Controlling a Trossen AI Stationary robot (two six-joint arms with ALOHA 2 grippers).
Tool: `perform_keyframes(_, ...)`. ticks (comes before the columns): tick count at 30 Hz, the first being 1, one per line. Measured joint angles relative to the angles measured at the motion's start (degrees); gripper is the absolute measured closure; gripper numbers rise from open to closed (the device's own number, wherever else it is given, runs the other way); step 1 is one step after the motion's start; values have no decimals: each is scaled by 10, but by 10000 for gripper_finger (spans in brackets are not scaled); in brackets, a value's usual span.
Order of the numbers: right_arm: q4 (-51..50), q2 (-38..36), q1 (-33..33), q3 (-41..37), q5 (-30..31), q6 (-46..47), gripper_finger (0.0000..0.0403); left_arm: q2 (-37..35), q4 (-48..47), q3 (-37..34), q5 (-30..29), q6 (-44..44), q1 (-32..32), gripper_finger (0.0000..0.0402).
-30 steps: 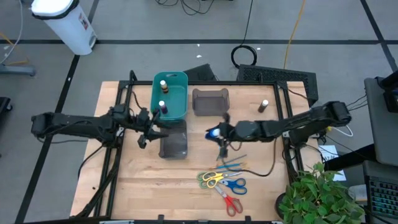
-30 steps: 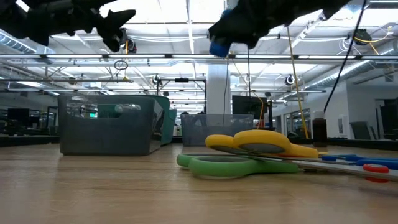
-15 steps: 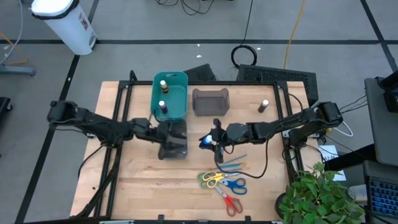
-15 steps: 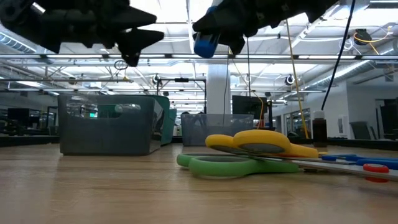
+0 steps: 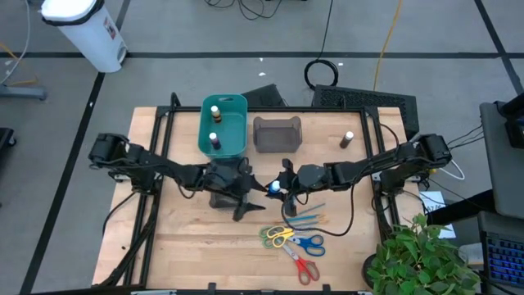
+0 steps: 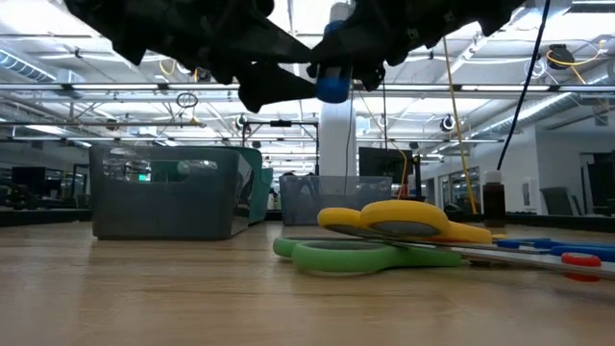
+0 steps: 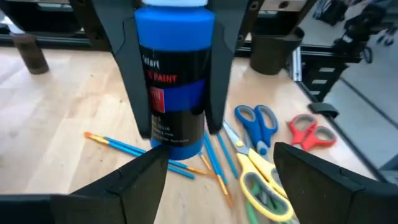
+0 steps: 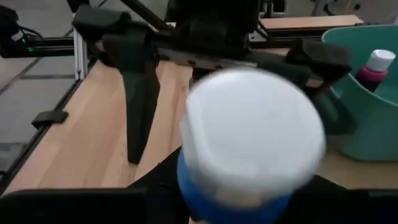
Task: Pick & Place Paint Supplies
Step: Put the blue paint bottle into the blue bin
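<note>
Right gripper [image 5: 282,187]: we are clamping the blue paint bottle [image 5: 274,188] above mid-tabletop.
Left gripper [image 5: 252,194]: we are spreading fingers wide — facing the bottle.
Around: scissors [image 5: 293,242] and brushes [image 5: 304,218] lying toward the tabletop's front edge.

The left end effector [image 5: 255,197] now reaches across to the blue paint bottle [image 5: 273,188], its fingers spread wide. The right end effector [image 5: 278,187] carries that bottle slightly further left than before.

Overhead looks straight down; low sits at tabletop; both wrist cameras closely share the blue bottle [image 7: 173,81].
</note>
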Motion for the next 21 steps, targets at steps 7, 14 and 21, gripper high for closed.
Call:
perform_keyframes(7,42,-1,3,4,1,13,287,8,30,15,-64,36,1,100)
perform_keyframes(14,59,-1,11,3,1,-1,287,7,74,13,-68,36,-1,116)
perform_keyframes(21,90,0,11,3,-1,-1,289,7,100,13,-71,37,-10,128)
